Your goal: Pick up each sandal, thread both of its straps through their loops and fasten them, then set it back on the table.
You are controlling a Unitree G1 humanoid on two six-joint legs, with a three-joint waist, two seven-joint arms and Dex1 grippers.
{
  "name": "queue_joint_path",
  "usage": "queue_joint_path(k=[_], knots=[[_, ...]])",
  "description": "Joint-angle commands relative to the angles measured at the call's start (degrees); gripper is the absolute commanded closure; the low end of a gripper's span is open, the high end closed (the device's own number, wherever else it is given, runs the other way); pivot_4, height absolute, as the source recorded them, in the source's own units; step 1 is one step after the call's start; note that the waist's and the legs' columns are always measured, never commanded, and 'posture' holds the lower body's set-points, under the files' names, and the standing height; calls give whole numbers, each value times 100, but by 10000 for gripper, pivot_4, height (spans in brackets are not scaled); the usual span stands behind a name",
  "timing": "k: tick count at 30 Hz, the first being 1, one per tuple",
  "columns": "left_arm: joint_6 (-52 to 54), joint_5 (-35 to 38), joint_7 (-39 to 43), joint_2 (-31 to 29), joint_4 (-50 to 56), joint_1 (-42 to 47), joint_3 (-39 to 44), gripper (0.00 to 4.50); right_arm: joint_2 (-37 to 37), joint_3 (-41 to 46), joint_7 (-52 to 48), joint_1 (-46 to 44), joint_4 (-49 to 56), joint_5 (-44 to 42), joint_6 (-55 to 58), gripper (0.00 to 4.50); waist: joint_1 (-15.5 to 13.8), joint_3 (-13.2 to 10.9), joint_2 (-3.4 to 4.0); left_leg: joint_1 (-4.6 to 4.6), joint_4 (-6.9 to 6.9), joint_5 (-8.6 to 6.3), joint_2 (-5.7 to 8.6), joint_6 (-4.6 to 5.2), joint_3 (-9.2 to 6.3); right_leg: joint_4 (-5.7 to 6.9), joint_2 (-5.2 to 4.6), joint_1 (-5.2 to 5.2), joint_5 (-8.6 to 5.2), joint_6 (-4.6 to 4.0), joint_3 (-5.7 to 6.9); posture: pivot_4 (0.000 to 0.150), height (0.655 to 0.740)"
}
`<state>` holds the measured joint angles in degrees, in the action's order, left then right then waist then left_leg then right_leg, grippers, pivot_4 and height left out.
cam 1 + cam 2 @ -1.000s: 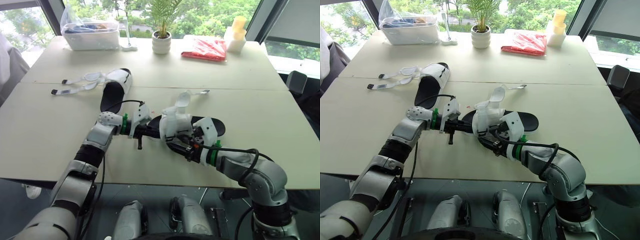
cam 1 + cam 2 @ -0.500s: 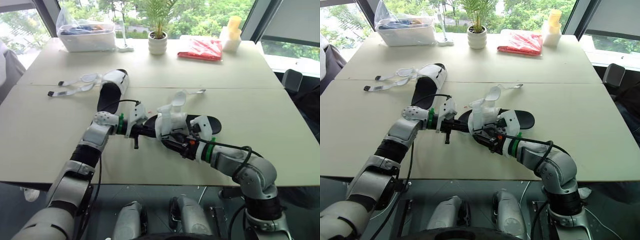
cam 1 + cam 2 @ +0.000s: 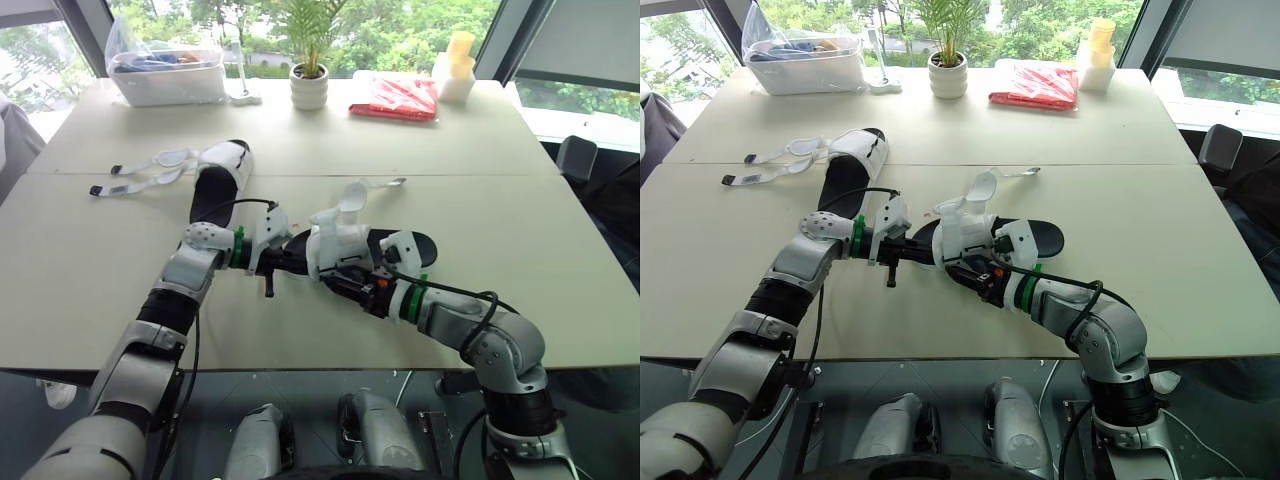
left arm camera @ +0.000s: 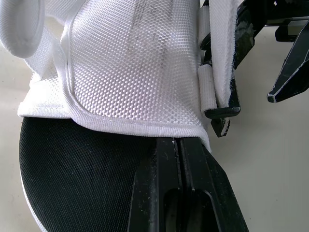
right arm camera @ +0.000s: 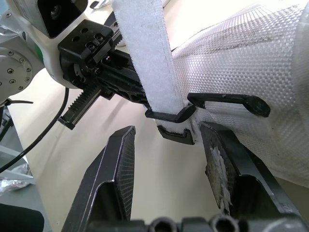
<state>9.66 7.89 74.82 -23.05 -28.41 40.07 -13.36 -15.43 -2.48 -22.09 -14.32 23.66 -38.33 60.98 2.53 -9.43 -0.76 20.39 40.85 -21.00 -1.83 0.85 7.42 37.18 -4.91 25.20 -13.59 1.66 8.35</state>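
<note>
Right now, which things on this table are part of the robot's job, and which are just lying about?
Part of the job: near sandal, pinched by the left gripper, with the right gripper open at its strap loop; far sandal, straps loose.
Lying about: potted plant, red packet, clear bin, yellow-topped containers.

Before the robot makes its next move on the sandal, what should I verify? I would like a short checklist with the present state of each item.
1. Left gripper holds the near sandal: ok, jaws shut on the rim of its white upper.
2. Right gripper ready to take the strap: ok, jaws open, one on either side.
3. That strap through the black loop: ok.
4. Both straps fastened: not ok, a loose strap stands up.
5. Far sandal done: not ok, its open straps lie spread on the table.
</note>
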Motion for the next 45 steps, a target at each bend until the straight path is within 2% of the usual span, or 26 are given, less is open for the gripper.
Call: queue_joint_path(k=[1,9,15,18,24,28,36,45], knots=[[0,-42,23,148,85,-25,-164,45000,209,-614,-188,-82,-140,-84,160,22344,1,0,0,0,0,0,0,0,0,0,0,0,0,0,0,1500,7288],[3,-64,4,161,84,-9,-132,45000,139,-767,-428,-134,-109,-90,237,22344,-16,1,1,6,-2,0,0,-1,0,0,-1,6,0,0,0,1500,7288],[29,-86,16,152,107,-17,-105,45000,116,-802,-422,-301,-325,136,53,22344,-168,-1,2,22,-12,-2,8,4,0,-13,-3,15,0,0,2,1500,7288],[58,-73,-3,147,102,4,-88,45000,29,-713,-415,-373,-359,186,29,22344,-184,-1,2,24,-11,-3,10,6,0,-16,-5,15,-1,1,2,1500,7288],[59,-67,-6,128,66,53,-63,45000,-531,-27,-508,10,471,-410,582,22344,-189,-1,1,26,-12,-4,10,7,-1,-19,-5,16,-1,2,4,1500,7288],[48,-66,-7,121,57,60,-67,45000,-688,166,-444,194,683,-499,629,22344,-184,-1,1,23,-12,-4,9,7,-1,-17,-5,15,-1,2,4,1500,7288],[25,-73,-9,163,35,78,-91,45000,-543,186,-207,-86,266,-222,337,22344,-185,-1,1,23,-12,-4,10,7,0,-16,-5,15,-1,2,4,1500,7288],[23,-54,-1,92,141,-52,-97,45000,-934,346,-368,-91,313,-291,285,22344,-187,-1,1,25,-12,-4,10,7,0,-18,-4,15,-1,2,4,1500,7288]])
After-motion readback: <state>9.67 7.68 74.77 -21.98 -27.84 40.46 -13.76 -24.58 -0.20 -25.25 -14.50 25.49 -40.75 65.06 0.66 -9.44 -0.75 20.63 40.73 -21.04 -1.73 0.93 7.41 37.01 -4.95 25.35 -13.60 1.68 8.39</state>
